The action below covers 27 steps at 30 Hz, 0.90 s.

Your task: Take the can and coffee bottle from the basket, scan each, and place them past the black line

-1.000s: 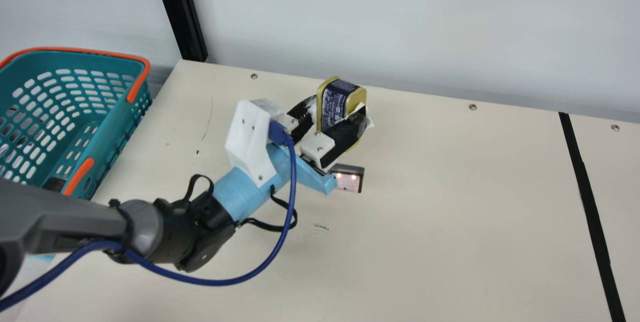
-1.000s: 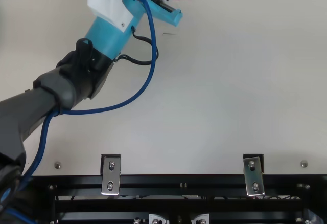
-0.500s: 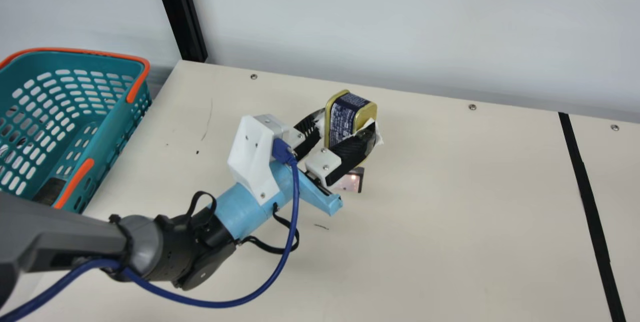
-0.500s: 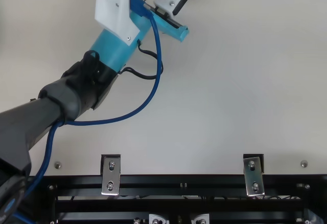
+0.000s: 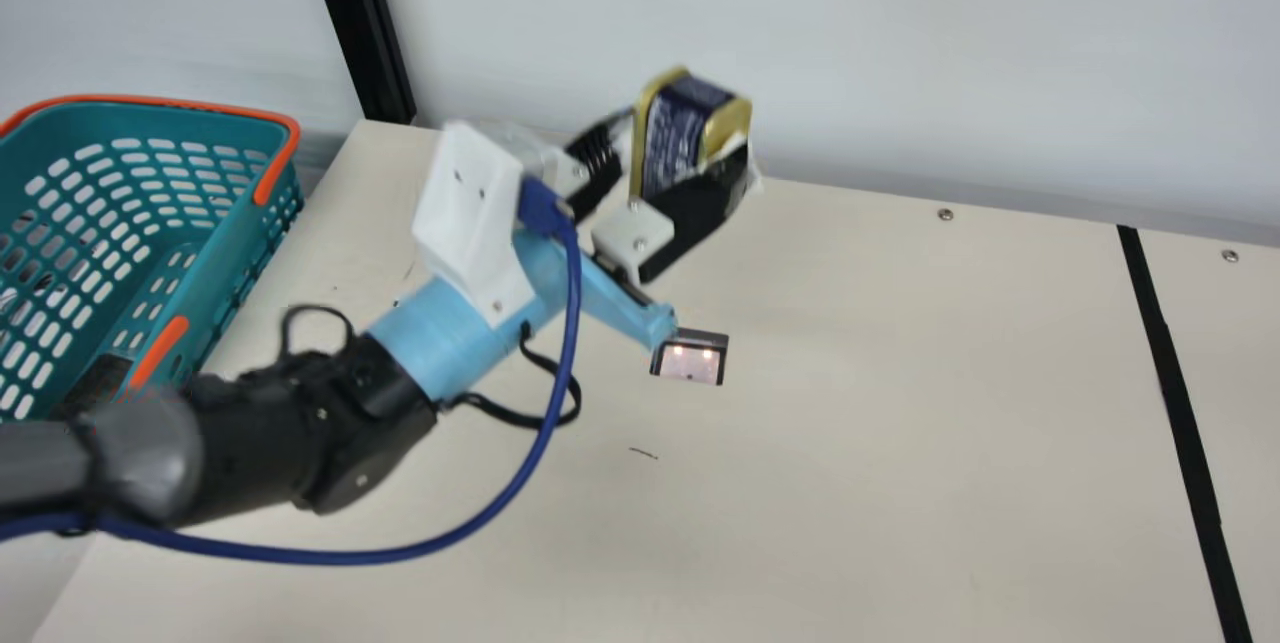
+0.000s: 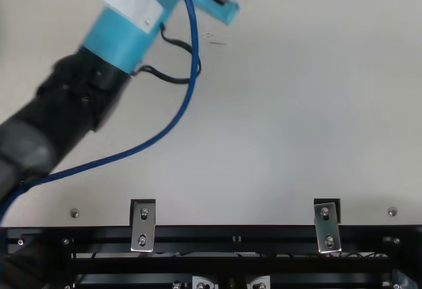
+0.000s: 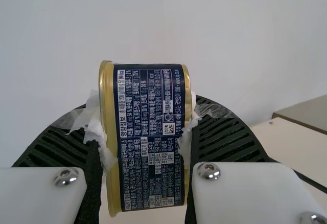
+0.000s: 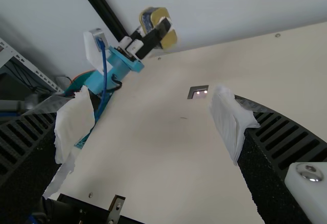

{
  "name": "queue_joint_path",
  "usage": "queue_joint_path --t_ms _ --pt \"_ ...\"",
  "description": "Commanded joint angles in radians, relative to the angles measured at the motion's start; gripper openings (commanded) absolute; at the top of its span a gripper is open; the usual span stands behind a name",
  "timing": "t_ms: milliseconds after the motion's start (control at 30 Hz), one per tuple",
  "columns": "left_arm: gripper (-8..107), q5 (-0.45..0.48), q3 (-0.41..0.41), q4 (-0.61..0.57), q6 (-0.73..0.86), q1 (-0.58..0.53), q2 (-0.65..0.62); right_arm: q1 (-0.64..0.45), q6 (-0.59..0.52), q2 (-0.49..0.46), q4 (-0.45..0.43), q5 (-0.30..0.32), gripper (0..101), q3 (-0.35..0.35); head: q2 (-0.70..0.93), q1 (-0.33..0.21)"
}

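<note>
In the main view my left gripper point(image 5: 668, 163) is shut on the blue and gold can point(image 5: 680, 133), held up at the table's far edge, beyond the scanner point(image 5: 690, 359), whose lights glow. The left wrist view shows the can point(image 7: 150, 137) upright between the ribbed fingers of my left gripper point(image 7: 148, 127). My right gripper point(image 8: 148, 127) stands open in the right wrist view, nothing between its fingers. The black line point(image 5: 1180, 423) runs along the table's right part. A dark thing point(image 5: 100, 381) lies in the teal basket point(image 5: 225, 273); I cannot tell what it is.
The basket with orange handles stands at the table's left edge. A black post point(image 5: 360, 23) rises behind the table's far left corner, beside the pale wall point(image 5: 800, 43). In the top view metal brackets point(image 6: 143, 225) sit at the table's near edge.
My left arm first came slightly nearer and to the right, partly covering the scanner, then moved back toward the far edge with the can, uncovering the scanner.
</note>
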Motion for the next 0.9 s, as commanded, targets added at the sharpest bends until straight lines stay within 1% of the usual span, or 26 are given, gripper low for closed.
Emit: queue_joint_path --t_ms 0,133,233,333,400,433,467,533,633,733,867 --pt "10 0.239 -0.052 0.039 -0.003 0.018 -0.097 0.000 0.000 0.000 0.000 0.000 101 0.000 -0.001 -0.002" --pt "10 0.493 -0.126 0.130 -0.045 0.045 -0.167 0.000 0.000 0.000 0.000 0.000 101 0.000 -0.001 -0.002" --pt "10 0.653 -0.163 0.221 -0.113 0.049 -0.207 0.000 0.000 0.000 0.000 0.000 101 0.000 -0.001 -0.002" --pt "10 0.776 -0.180 0.321 -0.190 0.032 -0.243 0.000 0.000 0.000 0.000 0.000 101 0.000 -0.001 -0.002" --pt "10 0.840 -0.179 0.388 -0.222 0.013 -0.268 0.000 0.000 0.000 0.000 0.000 101 0.000 -0.001 -0.002" --pt "10 0.864 -0.176 0.422 -0.201 0.011 -0.282 0.000 0.000 0.000 0.000 0.000 101 0.000 -0.001 -0.002" --pt "10 0.710 -0.178 0.337 -0.204 0.012 -0.266 0.000 0.000 0.000 0.000 0.000 101 0.000 -0.001 -0.002" --pt "10 0.787 -0.175 0.389 -0.220 0.012 -0.282 0.000 0.000 0.000 0.000 0.000 101 0.000 -0.001 -0.002" --pt "10 0.853 -0.177 0.420 -0.223 0.012 -0.282 0.000 0.000 0.000 0.000 0.000 101 0.000 -0.001 -0.002" --pt "10 0.864 -0.177 0.422 -0.222 0.012 -0.282 0.000 0.000 0.000 0.000 0.000 101 0.000 -0.001 -0.002" --pt "10 0.868 -0.177 0.385 -0.207 0.009 -0.278 0.000 0.000 0.000 0.000 0.000 101 0.000 -0.001 -0.002"
